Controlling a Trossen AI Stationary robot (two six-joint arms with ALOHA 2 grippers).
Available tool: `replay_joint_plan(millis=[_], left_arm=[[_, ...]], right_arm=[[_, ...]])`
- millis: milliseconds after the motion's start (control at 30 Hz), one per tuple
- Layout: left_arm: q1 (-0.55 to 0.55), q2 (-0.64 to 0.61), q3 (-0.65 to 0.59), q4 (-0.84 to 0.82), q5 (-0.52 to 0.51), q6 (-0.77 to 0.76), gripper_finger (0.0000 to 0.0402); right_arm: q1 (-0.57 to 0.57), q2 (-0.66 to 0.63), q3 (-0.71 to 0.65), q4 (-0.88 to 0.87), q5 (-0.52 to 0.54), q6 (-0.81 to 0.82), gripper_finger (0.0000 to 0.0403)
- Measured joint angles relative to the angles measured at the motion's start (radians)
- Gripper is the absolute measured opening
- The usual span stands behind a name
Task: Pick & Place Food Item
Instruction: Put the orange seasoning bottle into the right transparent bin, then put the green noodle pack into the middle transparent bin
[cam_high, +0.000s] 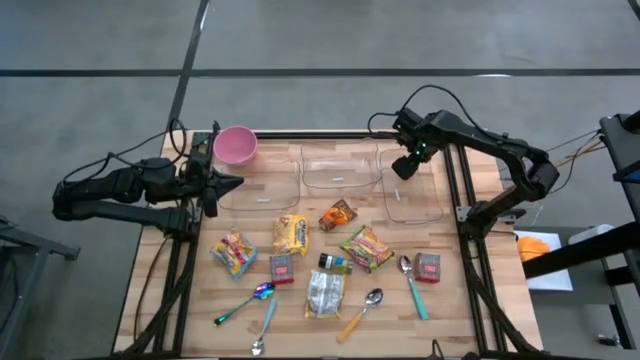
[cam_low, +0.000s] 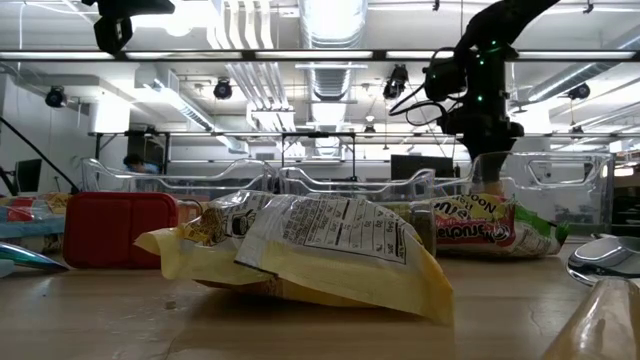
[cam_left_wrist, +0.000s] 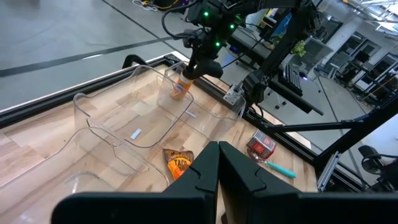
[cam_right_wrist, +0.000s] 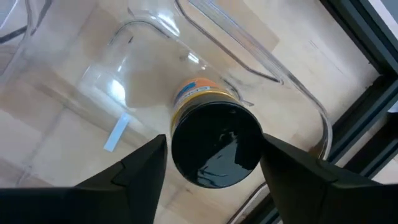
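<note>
A jar with a black lid (cam_right_wrist: 216, 148) and an orange-and-blue label (cam_left_wrist: 180, 86) stands inside the rightmost clear container (cam_high: 417, 198), at its far end. My right gripper (cam_right_wrist: 214, 163) hangs over it, pointing straight down and open, one finger on each side of the lid. A thin gap shows beside the left finger (cam_right_wrist: 146, 168). In the high view the gripper (cam_high: 405, 165) hides the jar. My left gripper (cam_high: 236, 183) waits shut at the table's left, above the leftmost container, with nothing in it.
Two more clear containers (cam_high: 340, 168) (cam_high: 262, 187) and a pink bowl (cam_high: 235, 145) stand along the far side. Snack packets (cam_high: 366, 247), a small bottle (cam_high: 334, 263), red boxes (cam_high: 428, 267) and spoons (cam_high: 412, 285) lie scattered over the near half of the table.
</note>
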Motion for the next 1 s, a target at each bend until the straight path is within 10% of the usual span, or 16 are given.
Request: replay_joint_plan(millis=[633,1000], left_arm=[[0.000,0.000,0.000,-0.006,0.000,-0.004,0.0018],[0.000,0.036,0.000,-0.005,0.000,-0.030,0.0018]], right_arm=[[-0.017,-0.037,0.043,-0.064,-0.034,0.074,0.0302],[0.120,-0.278,0.082,-0.220,-0.042,0.448,0.0303]])
